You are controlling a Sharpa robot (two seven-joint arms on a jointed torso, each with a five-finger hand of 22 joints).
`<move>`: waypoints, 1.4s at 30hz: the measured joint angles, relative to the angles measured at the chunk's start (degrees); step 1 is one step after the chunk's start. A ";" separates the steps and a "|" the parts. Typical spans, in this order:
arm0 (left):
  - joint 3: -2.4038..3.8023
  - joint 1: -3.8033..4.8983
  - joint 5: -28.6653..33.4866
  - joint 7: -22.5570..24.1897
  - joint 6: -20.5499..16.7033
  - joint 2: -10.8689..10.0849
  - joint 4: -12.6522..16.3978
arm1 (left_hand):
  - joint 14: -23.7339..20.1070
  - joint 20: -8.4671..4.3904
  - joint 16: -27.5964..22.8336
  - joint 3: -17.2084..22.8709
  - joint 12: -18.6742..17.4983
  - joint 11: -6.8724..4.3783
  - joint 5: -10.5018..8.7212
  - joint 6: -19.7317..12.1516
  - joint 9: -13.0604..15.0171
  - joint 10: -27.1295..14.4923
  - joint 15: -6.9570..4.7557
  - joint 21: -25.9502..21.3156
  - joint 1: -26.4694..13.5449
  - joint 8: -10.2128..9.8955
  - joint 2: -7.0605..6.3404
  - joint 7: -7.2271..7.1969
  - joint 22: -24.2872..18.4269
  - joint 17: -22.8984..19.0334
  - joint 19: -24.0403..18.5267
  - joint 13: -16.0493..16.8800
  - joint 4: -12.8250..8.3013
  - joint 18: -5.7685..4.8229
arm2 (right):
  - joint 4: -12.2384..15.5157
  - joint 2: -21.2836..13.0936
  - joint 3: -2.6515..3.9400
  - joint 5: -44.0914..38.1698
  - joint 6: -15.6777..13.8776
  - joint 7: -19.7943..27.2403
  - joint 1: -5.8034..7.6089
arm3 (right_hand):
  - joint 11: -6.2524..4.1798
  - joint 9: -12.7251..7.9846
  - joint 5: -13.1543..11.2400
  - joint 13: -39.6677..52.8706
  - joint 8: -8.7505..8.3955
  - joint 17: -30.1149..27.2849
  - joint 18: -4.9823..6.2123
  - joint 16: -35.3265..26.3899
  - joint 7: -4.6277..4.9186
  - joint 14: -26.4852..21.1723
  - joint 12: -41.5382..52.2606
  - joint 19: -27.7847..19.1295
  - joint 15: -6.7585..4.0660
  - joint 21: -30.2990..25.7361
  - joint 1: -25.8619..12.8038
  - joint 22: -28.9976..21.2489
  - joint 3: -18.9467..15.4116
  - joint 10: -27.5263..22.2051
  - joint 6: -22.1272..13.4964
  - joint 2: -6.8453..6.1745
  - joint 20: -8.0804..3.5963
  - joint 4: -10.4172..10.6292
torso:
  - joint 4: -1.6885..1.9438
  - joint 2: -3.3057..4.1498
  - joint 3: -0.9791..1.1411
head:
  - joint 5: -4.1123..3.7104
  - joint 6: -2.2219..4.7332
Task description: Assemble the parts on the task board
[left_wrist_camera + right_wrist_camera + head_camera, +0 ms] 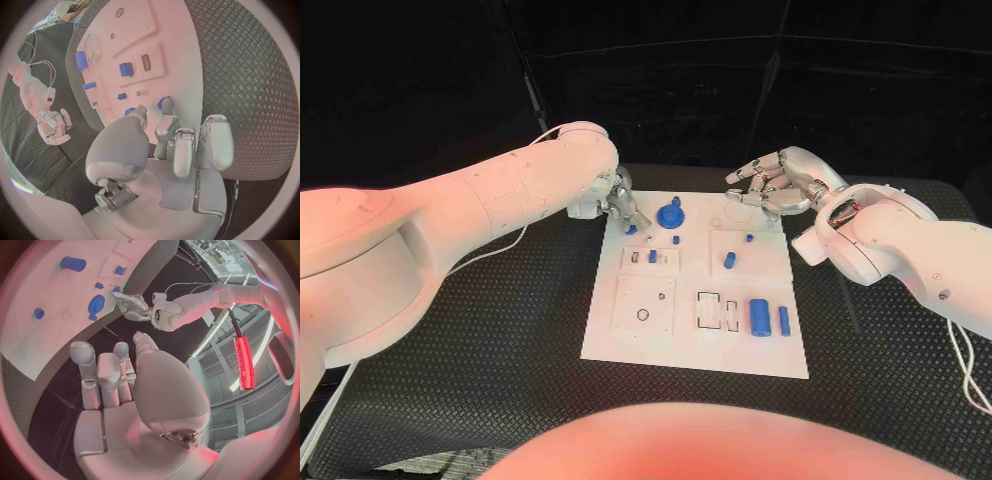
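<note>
Board nearest. Left hand touches a small blue part at far-left corner, grip uncertain. Right hand hovers, curled, empty. Pinch squarely before lifting.

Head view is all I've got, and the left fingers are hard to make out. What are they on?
Observer: In the left wrist view, the left hand has its fingertips at a small blue part by the board's edge; I cannot tell if it grips it.
Operator: Anything in the right palm?
Observer: The right wrist view shows the right hand holding nothing, fingers apart, off the board.
</note>
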 measured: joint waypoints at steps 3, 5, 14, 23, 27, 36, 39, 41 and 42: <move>-0.03 -0.01 -0.18 -0.11 0.53 0.04 -0.21 | 0.00 -0.07 0.00 -0.32 0.00 0.00 0.00 0.00 0.03 0.00 0.00 0.00 0.00 0.00 0.00 0.00 0.00 0.00 0.08 0.10 -0.01 0.00 | -0.05 0.01 0.00 0.00 0.02 0.00 0.00 | 0.00 0.00 0.00 0.00 0.00 0.00 0.00 0.00 0.00 0.00 0.00 0.00 0.00 0.00 0.00 0.00 0.00 0.00 0.00 0.00 0.00 0.00 | 0.00 -0.01 -0.01 | -0.02 0.00; -0.03 -0.02 -0.34 -0.18 0.89 0.02 -0.34 | 0.00 -0.07 0.00 -0.32 0.00 0.00 -0.21 0.22 0.08 0.00 0.00 0.22 0.00 0.00 0.00 -0.22 0.00 0.00 0.08 0.10 0.00 0.00 | -0.08 0.01 0.00 0.00 0.03 -0.01 0.00 | 0.00 0.00 0.00 0.00 0.00 0.00 0.00 0.00 0.00 0.00 0.00 0.00 0.00 0.00 0.00 0.00 0.00 0.00 0.00 0.00 0.00 0.00 | 0.00 -0.02 -0.01 | -0.03 0.00; -0.05 -0.02 -1.00 -0.38 1.89 -0.09 -0.75 | 0.00 -0.27 0.00 -1.03 0.20 -0.20 -0.21 0.71 0.20 0.20 0.00 0.22 0.00 0.46 0.46 -0.30 0.00 0.00 0.28 0.27 -0.07 0.00 | -0.20 0.11 0.00 0.00 0.08 -0.02 0.00 | 0.00 0.00 0.00 0.00 0.00 -0.01 -0.01 0.00 0.00 0.00 0.00 0.00 0.00 0.00 0.00 0.00 0.00 0.00 0.00 0.00 0.00 0.00 | 0.05 -0.04 -0.01 | -0.03 0.00; -0.05 -0.02 -1.43 -0.46 2.30 0.03 -0.82 | 0.00 -0.27 0.00 -1.20 0.20 -0.20 -0.21 0.71 0.26 0.20 0.00 0.43 0.00 0.46 0.46 -0.30 -0.01 0.00 0.27 0.37 0.10 0.00 | -0.28 0.18 0.00 0.01 0.13 -0.02 -0.01 | 0.00 0.00 0.00 -0.01 0.00 -0.01 0.00 0.00 0.00 0.00 0.00 0.00 0.00 0.00 0.00 0.00 0.00 0.00 0.00 0.00 0.00 0.00 | 0.05 -0.02 -0.02 | 0.05 0.00; -0.05 -0.02 -1.52 -0.49 2.36 0.28 -1.13 | 0.00 -0.27 0.00 -1.26 0.20 -0.20 -0.21 0.71 0.26 0.20 0.00 0.43 0.00 0.46 0.46 -0.30 -0.01 0.00 0.27 0.36 0.16 0.00 | -0.29 0.22 0.00 0.01 0.15 -0.02 -0.01 | 0.00 0.00 0.00 -0.01 0.00 -0.01 -0.01 0.00 0.00 0.00 0.00 0.00 0.00 0.00 0.00 0.01 0.00 0.00 0.00 0.00 0.00 0.00 | 0.05 0.00 -0.02 | 0.05 0.00; -0.11 -0.47 -1.65 -0.55 2.39 1.26 -2.57 | 0.21 -0.14 0.00 -1.89 0.20 -0.41 -0.21 0.92 0.40 0.41 -0.21 0.43 -0.20 0.68 1.12 -0.51 -0.01 0.00 0.54 0.47 0.12 0.00 | -0.35 0.33 0.00 0.01 0.20 -0.02 -0.02 | 0.00 0.00 0.00 -0.01 0.00 -0.02 0.00 0.00 0.00 0.00 0.00 0.00 0.00 0.00 0.00 0.00 0.00 0.00 0.00 0.00 0.00 0.00 | 0.03 0.01 -0.02 | 0.03 0.00; -0.13 -0.65 -1.67 -0.57 2.40 1.60 -3.01 | 0.21 -0.27 0.00 -2.10 0.36 -0.41 -0.21 0.93 0.41 0.41 -0.21 0.43 -0.41 0.71 1.33 -0.52 -0.01 0.00 0.67 0.48 0.17 0.00 | -0.38 0.37 0.00 0.01 0.22 -0.02 -0.02 | 0.00 0.00 0.00 -0.01 0.00 -0.02 -0.01 0.00 0.00 0.00 0.00 0.00 0.00 0.00 0.00 0.00 0.00 0.00 0.00 0.00 0.00 0.00 | 0.01 0.02 -0.02 | 0.01 0.00; -0.13 -0.73 -1.68 -0.57 2.40 1.84 -3.29 | 0.21 -0.27 0.00 -2.38 0.44 -0.41 -0.21 0.94 0.47 0.41 -0.21 0.43 -0.53 0.72 1.45 -0.51 -0.01 0.00 0.67 0.54 0.16 0.00 | -0.39 0.39 0.00 0.01 0.24 -0.02 -0.02 | 0.00 0.00 0.00 -0.01 0.00 -0.02 0.00 0.00 0.00 0.00 0.00 0.00 0.00 0.00 0.00 0.00 0.00 0.00 0.00 0.00 0.00 0.00 | 0.01 0.02 -0.02 | 0.01 0.00; -0.13 -0.74 -1.69 -0.57 2.40 1.92 -3.39 | 0.21 -0.27 0.00 -2.38 0.44 -0.41 -0.21 0.95 0.47 0.40 -0.21 0.45 -0.52 0.72 1.45 -0.50 -0.01 0.00 0.67 0.54 0.16 0.00 | -0.39 0.39 0.00 0.01 0.25 -0.02 -0.02 | 0.00 0.00 0.00 -0.01 0.00 -0.02 0.00 0.00 0.00 0.00 0.00 0.00 0.00 0.00 0.00 0.01 0.00 0.00 0.00 0.00 0.00 0.00 | 0.01 0.02 -0.02 | 0.01 0.00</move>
